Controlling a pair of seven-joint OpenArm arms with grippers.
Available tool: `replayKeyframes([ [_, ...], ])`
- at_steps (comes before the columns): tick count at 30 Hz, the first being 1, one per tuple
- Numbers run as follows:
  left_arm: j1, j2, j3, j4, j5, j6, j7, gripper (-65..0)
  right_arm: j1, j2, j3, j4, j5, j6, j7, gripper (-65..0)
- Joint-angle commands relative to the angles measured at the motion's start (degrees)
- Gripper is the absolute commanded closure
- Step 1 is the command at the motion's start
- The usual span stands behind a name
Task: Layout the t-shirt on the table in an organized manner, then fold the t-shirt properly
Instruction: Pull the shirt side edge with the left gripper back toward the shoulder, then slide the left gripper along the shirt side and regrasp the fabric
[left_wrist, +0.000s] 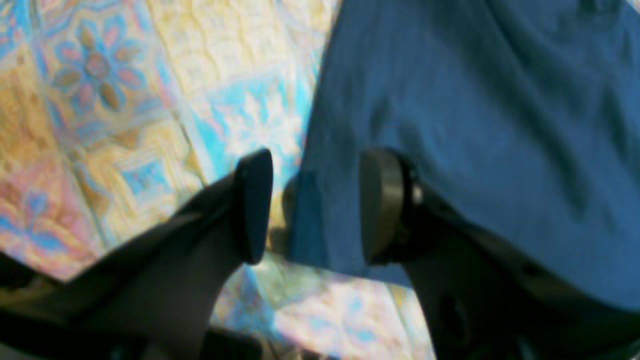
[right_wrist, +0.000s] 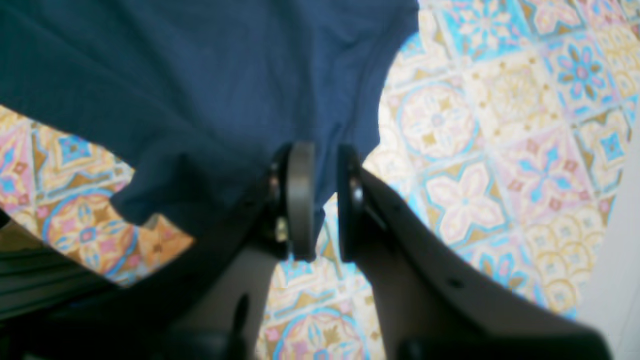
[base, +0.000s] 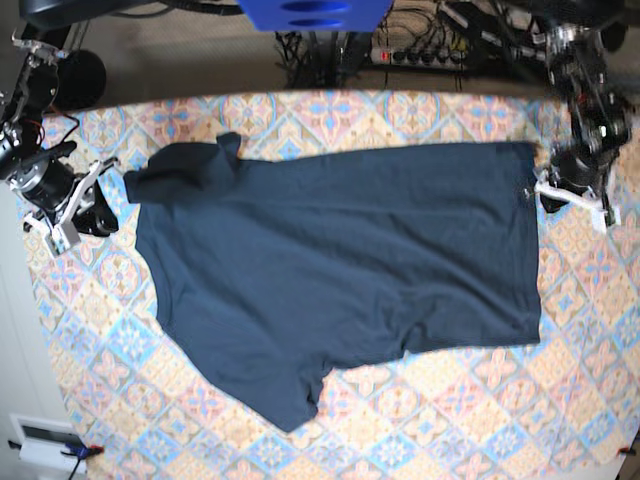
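Base view shows me the t-shirt (base: 340, 270) spread across the surface (base: 450, 420). My left tool (left_wrist: 315, 205) gapes, released beside the hem corner; my right tool (right_wrist: 320, 200) hovers near a sleeve. Soft, limp cloth: I'd grab corners.

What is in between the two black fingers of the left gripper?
In the left wrist view, a corner of the t-shirt lies between the open left gripper fingers, with patterned table cloth showing beside it. The fingers stand apart and are not pinching the fabric.

Dark grey fingers (right_wrist: 300, 200) with rounded oval pads, white wrist brackets (base: 62, 215), black arm joints
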Motion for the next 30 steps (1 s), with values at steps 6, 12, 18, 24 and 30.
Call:
replayKeyframes([
  [6, 9.6, 1.0, -3.6, 1.3, -0.7, -0.4, -2.3, -27.7, 0.5, 1.4, 0.5, 0.6, 1.1, 0.0, 1.6, -8.3],
  [12, 11.2, 1.4, -3.4, -4.5, 0.7, -0.4, -6.7, -27.6, 0.4, 0.2, 0.6, 0.7, 1.1, 0.0, 1.4, -8.3],
  [18, 6.3, 1.4, 1.7, -13.2, 3.8, -0.4, -9.4, -27.6, 0.4, -2.6, 0.9, 0.7, 1.1, 0.0, 1.4, -8.3],
  [24, 2.1, 1.8, 7.2, -14.2, 4.2, -0.4, -9.4, -27.6, 0.4, -2.9, 0.9, 0.7, 1.1, 0.0, 1.4, -8.3],
  [30, 1.8, 1.7, 10.3, -10.7, 2.8, -0.5, -9.0, -27.5, 0.4, -2.9, 0.9, 0.7, 1.1, 0.0, 1.3, -8.3],
])
